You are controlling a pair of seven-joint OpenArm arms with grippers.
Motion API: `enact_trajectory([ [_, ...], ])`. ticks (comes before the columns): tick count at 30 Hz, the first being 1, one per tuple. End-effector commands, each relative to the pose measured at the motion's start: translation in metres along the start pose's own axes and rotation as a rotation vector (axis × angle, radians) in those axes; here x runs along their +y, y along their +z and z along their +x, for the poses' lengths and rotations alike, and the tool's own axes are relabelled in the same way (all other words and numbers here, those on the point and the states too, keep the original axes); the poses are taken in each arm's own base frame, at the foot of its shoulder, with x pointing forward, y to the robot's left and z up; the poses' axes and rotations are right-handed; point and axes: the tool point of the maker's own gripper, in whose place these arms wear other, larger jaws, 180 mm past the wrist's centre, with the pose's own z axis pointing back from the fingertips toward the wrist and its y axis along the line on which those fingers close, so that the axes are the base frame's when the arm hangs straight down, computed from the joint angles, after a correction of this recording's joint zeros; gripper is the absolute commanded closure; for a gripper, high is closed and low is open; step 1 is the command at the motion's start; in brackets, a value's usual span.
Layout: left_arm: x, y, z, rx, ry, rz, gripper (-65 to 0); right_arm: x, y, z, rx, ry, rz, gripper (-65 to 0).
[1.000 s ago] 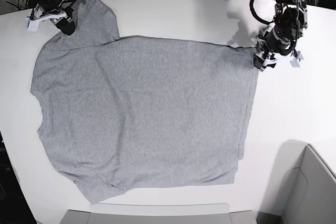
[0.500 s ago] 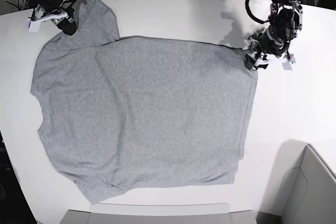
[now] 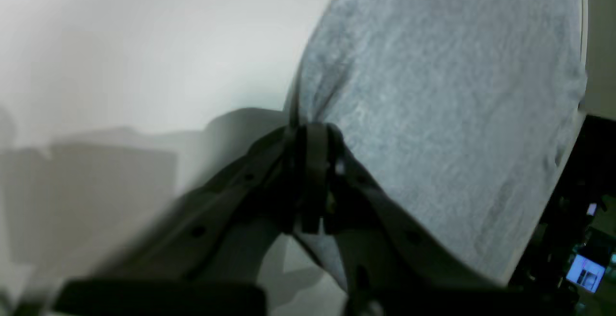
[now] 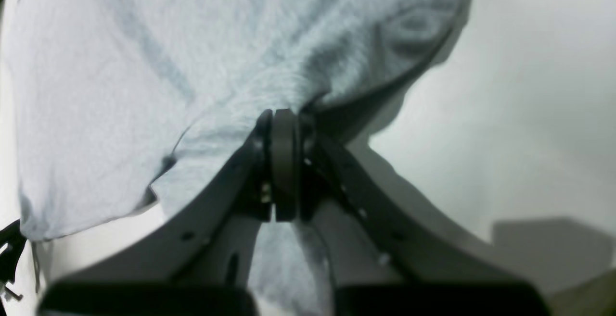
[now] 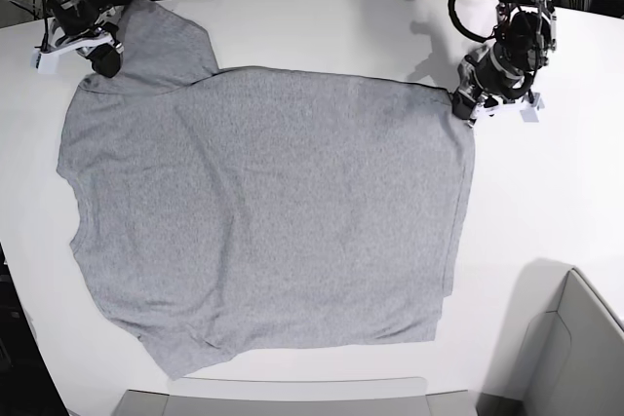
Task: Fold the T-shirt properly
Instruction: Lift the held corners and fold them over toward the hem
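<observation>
One T-shirt (image 5: 263,211), heather grey with its plain side up, lies spread flat across the white table (image 5: 546,202), covering most of the middle and left of the surface in the base view; one sleeve sticks up toward the far left corner and another sleeve lies at the near left edge. Two grippers work on it, one at each far corner of the cloth. The left gripper (image 5: 466,109), on the right side of the base view, has its jaws pressed together on the shirt's far right corner; its wrist camera shows the fingertips pinching a puckered edge of grey fabric (image 3: 433,104). The right gripper (image 5: 97,57), on the left side of the base view, is likewise clenched on the shirt near the far sleeve, and its wrist view shows cloth (image 4: 192,66) gathered into folds at the closed tips. One grey bin (image 5: 575,358) sits at the near right corner of the table.
</observation>
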Motion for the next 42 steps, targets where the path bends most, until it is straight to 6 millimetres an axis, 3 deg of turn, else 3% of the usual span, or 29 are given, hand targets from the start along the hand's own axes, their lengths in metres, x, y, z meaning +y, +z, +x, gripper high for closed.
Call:
enact_trajectory([
  [1,0.004,0.009,0.007,-0.015,0.01,0.011,0.0,0.003,0.009,0.018,-0.057,0.033,0.006,0.0],
  [6,-0.004,0.034,0.011,-0.056,-0.022,-0.02,0.0,-0.001,0.033,0.04,-0.121,0.085,-0.039,0.0],
  [11,0.005,0.044,0.014,-0.072,-0.022,-0.002,0.0,0.004,0.05,0.042,-0.135,0.114,-0.056,0.0],
  [14,0.017,0.058,0.02,-0.103,-0.014,0.022,0.0,0.01,0.059,0.04,-0.139,0.13,-0.058,0.0],
  [18,0.018,0.076,0.03,-0.148,-0.029,0.023,0.0,0.011,0.066,0.046,-0.16,0.141,-0.069,0.0],
  [23,0.011,0.076,0.032,-0.155,-0.031,0.005,0.0,0.021,0.058,0.06,-0.2,0.154,-0.038,0.0],
  [28,-0.017,0.07,0.049,-0.196,-0.034,-0.059,0.0,0.026,0.051,0.08,-0.232,0.208,-0.029,0.0],
  [33,-0.038,0.067,0.062,-0.226,-0.039,-0.108,0.0,0.038,0.03,0.092,-0.238,0.321,-0.053,0.0],
  [42,-0.046,0.039,0.089,-0.243,0.038,-0.124,0.0,0.074,-0.021,0.099,-0.219,0.48,-0.045,0.0],
])
